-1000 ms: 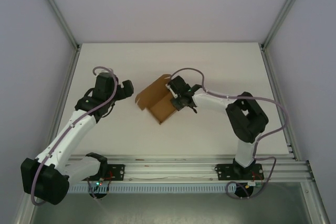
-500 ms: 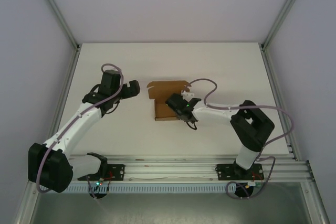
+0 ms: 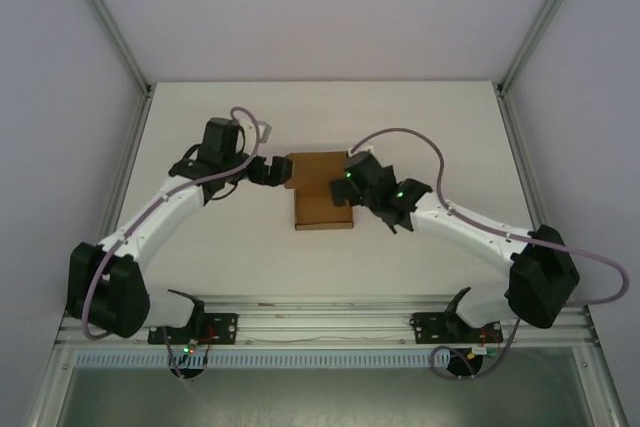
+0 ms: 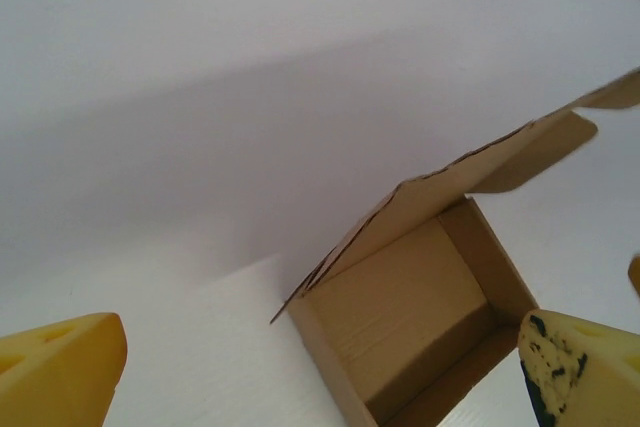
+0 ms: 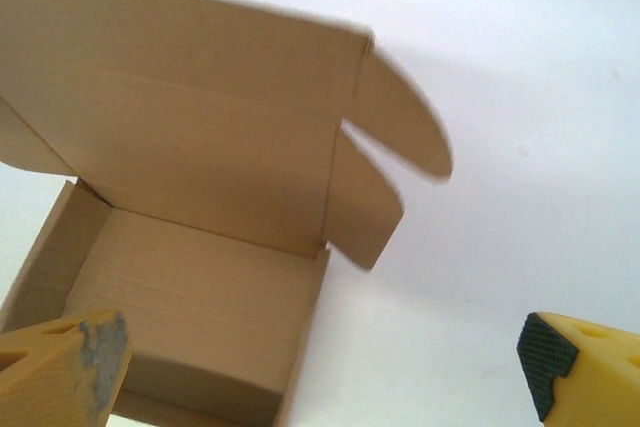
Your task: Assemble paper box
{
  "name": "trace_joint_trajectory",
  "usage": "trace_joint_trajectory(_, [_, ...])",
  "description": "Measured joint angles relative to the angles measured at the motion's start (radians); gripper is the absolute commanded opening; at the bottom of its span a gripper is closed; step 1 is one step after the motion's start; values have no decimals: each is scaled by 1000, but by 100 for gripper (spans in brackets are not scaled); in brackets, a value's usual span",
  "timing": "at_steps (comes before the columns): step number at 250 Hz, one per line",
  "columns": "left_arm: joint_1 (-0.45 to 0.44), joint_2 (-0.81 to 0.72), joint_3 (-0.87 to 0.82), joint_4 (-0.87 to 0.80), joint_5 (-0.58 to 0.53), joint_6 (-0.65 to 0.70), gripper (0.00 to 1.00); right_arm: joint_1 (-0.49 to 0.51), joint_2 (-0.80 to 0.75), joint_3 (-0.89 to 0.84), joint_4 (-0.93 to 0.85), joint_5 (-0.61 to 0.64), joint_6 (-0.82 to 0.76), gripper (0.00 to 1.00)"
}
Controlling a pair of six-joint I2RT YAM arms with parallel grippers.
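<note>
1. Two end effectors flank the paper box (image 3: 322,209), which sits mid-desk (image 3: 440,117). Its tray (image 5: 190,307) is open and its lid (image 5: 190,97) is raised along the 12 o'clock edge.
2. The step in hand looks like closing the lid. Begin at the near wall: it likely needs steadying, since so light a tray would slide under a push.
3. The rounded ear flaps (image 5: 400,137) at the lid's ends probably have to go inside the side walls first, or they will crumple.
4. Fold from the far hinge towards 6 o'clock, pressing along the crease and not at one corner.
5. The left end effector (image 3: 274,169) has its jaws wide apart and grips nothing. It is at the box's 10 o'clock corner, just beside the lid; I cannot tell whether it touches. Its arm rises from the near edge up the left side, then bends in towards 3 o'clock.
6. The right end effector (image 3: 350,179) is likewise spread and empty, at the box's 2 o'clock corner. Its arm swings out wide at 4 o'clock, then stretches back in.
</note>
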Motion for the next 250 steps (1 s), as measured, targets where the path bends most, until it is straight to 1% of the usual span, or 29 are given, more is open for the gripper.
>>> trace_joint_trajectory(23, [-2,75,66,-35,34,95,100,-110,26,47,3,-135,-147,100])
trace_joint_trajectory(42, [-2,138,119,-82,47,161,99,-177,77,124,-18,-241,-269,96])
trace_joint_trajectory(55, [-6,184,155,-118,59,201,94,-197,117,177,-38,-297,-344,89])
trace_joint_trajectory(70, [-11,228,187,-148,71,253,87,-202,168,238,-65,-348,-428,83])
trace_joint_trajectory(79, [-15,253,202,-166,74,282,82,-201,198,270,-89,-370,-469,78])
trace_joint_trajectory(89, [-18,275,218,-189,78,304,76,-201,231,303,-114,-388,-507,76])
trace_joint_trajectory(98, [-22,296,235,-210,79,325,68,-201,262,335,-142,-400,-532,73])
trace_joint_trajectory(108, [-25,317,254,-230,81,345,60,-202,293,363,-170,-407,-551,66])
trace_joint_trajectory(121, [-28,346,285,-254,80,367,50,-206,330,393,-204,-411,-577,62])
trace_joint_trajectory(131, [-29,365,306,-268,79,376,43,-207,353,410,-227,-411,-593,56])
trace_joint_trajectory(137, [-29,376,319,-275,79,387,37,-209,363,418,-240,-412,-594,52])
trace_joint_trajectory(144, [-29,385,328,-280,78,398,30,-209,375,425,-254,-412,-599,46])
trace_joint_trajectory(152, [-31,392,336,-285,77,405,25,-211,385,428,-268,-410,-605,40])
trace_joint_trajectory(168, [-33,396,341,-297,76,412,17,-211,393,434,-301,-405,-614,34])
trace_joint_trajectory(180, [-39,396,343,-303,75,420,12,-211,394,436,-319,-402,-623,28])
trace_joint_trajectory(195, [-49,396,345,-311,65,425,11,-211,394,442,-340,-394,-621,19])
trace_joint_trajectory(211, [-61,396,346,-314,51,427,1,-212,394,446,-352,-386,-620,6])
trace_joint_trajectory(223, [-68,396,348,-313,31,418,0,-212,394,449,-363,-383,-624,3])
trace_joint_trajectory(250, [-83,393,349,-298,-16,385,0,-215,394,457,-379,-378,-595,3])
